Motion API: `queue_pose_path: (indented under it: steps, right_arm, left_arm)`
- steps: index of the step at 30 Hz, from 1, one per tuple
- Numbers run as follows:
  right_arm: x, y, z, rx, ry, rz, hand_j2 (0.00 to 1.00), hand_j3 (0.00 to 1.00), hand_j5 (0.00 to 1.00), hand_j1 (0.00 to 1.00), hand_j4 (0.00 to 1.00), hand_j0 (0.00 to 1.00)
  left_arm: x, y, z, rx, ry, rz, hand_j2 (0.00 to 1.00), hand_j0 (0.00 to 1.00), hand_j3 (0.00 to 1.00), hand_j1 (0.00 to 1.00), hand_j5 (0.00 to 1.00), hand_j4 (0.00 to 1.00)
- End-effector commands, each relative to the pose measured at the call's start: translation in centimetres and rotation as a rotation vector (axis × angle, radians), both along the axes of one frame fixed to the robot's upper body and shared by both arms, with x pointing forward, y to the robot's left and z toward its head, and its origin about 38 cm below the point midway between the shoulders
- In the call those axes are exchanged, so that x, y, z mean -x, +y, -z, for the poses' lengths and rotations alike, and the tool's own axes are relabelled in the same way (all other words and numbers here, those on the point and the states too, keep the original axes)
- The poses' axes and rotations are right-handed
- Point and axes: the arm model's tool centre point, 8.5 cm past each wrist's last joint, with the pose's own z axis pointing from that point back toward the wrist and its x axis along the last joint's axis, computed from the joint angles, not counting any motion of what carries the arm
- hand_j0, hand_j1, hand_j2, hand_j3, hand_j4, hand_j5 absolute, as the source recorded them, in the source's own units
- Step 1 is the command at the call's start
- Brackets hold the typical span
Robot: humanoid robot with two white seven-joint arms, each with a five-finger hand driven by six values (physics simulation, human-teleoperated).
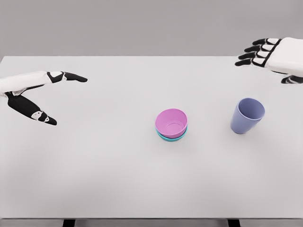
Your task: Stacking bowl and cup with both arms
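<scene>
Flanking two nested bowls [171, 124] and one cup [247, 115], left hand [40, 92] and right hand [270, 54] hang spread, empty.

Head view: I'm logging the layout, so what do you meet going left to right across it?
left hand → pink bowl nested in a teal bowl → purple cup → right hand

My left arm [19, 82] and right arm [291, 59] are cut off by the picture's side edges. Under the pink bowl [171, 122], only the teal bowl's [163, 137] rim shows.
</scene>
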Motion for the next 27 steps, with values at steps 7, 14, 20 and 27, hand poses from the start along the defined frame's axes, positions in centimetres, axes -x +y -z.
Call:
queue_pose_path:
  steps: [7, 14, 20, 27]
  right_arm:
    - [2.6, -2.7, -2.9, -0.026, 0.035, 0.029, 1.00, 1.00, 1.00, 1.00, 1.00, 1.00]
    - [2.3, -1.6, 3.1, 0.055, 0.187, 0.007, 1.00, 1.00, 1.00, 1.00, 1.00, 1.00]
    - [1.7, 0.0, 5.9, 0.078, 0.204, -0.023, 1.00, 1.00, 1.00, 1.00, 1.00, 1.00]
    - [1.2, 0.4, 6.7, 0.090, 0.199, -0.022, 1.00, 1.00, 1.00, 1.00, 1.00, 1.00]
  left_arm:
    - [-0.1, 0.0, 0.0, 0.009, 0.003, -0.003, 1.00, 1.00, 1.00, 1.00, 1.00, 1.00]
    - [-0.1, -0.1, 0.0, 0.008, 0.003, -0.002, 1.00, 1.00, 1.00, 1.00, 1.00, 1.00]
    - [-0.1, 0.0, 0.0, 0.006, 0.003, -0.003, 1.00, 1.00, 1.00, 1.00, 1.00, 1.00]
    - [-0.1, 0.0, 0.2, 0.007, 0.007, -0.004, 1.00, 1.00, 1.00, 1.00, 1.00, 1.00]
